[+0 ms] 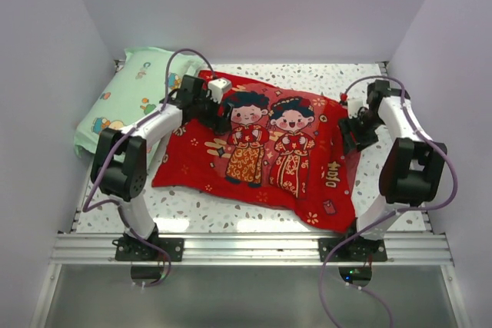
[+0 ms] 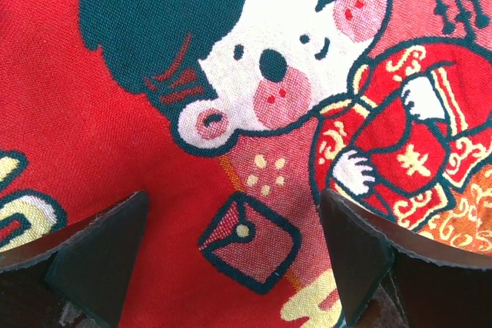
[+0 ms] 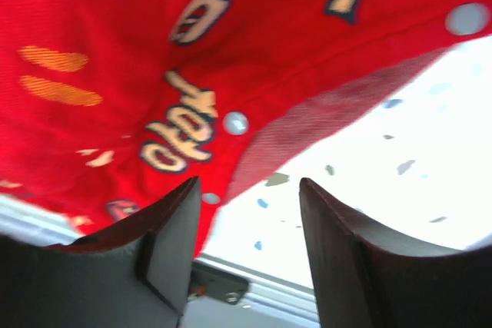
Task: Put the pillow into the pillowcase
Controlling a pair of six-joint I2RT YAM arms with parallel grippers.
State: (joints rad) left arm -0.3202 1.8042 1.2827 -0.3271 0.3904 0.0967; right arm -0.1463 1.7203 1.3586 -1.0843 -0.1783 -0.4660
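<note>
The red pillowcase (image 1: 261, 151) lies flat on the table, its printed side with the two cartoon figures facing up, and it looks empty and limp. The cream-yellow pillow shows in no view. My left gripper (image 1: 219, 117) is open and hovers close over the case's far left part, next to the left figure's head; the left wrist view shows its jaws (image 2: 231, 266) spread wide over the print (image 2: 115, 113), holding nothing. My right gripper (image 1: 350, 136) is open at the case's right edge; in the right wrist view its jaws (image 3: 250, 243) straddle the red hem (image 3: 115, 36), empty.
A mint-green cartoon-print pillow (image 1: 127, 97) lies at the far left, partly under the left arm. The white speckled table (image 1: 307, 74) shows beyond and right of the case (image 3: 400, 136). An aluminium rail (image 1: 254, 247) runs along the near edge. White walls enclose three sides.
</note>
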